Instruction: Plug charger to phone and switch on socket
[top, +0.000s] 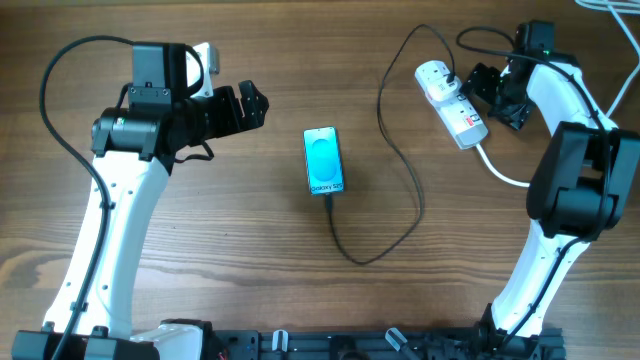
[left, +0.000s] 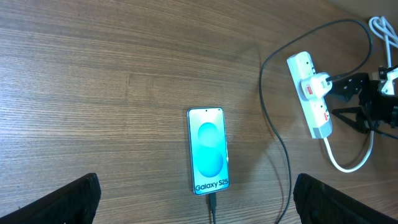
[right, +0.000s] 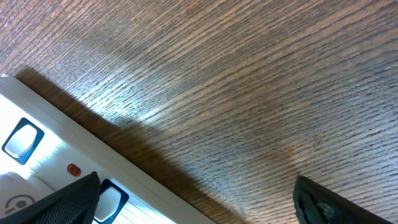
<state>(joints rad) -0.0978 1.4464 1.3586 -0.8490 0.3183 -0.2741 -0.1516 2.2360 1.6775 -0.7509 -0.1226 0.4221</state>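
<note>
The fingers (left: 65, 200) of the left gripper (top: 247, 106) are spread wide and empty above the brown wood-grain table (top: 220, 260), and the right gripper (top: 490, 97), also spread and empty, sits just beside the socket (top: 452, 105). The phone (top: 324, 160) lies flat mid-table, its "Galaxy S25" edge toward the arm bases, where the charger (top: 383, 110) meets it, while the socket lies diagonally at far right. The right wrist view shows the socket's switches and a small red mark.

I count one phone (top: 324, 160), one socket (top: 452, 103), one charger (top: 362, 262) and one white cord (top: 503, 176) on one tabletop (top: 250, 260).
</note>
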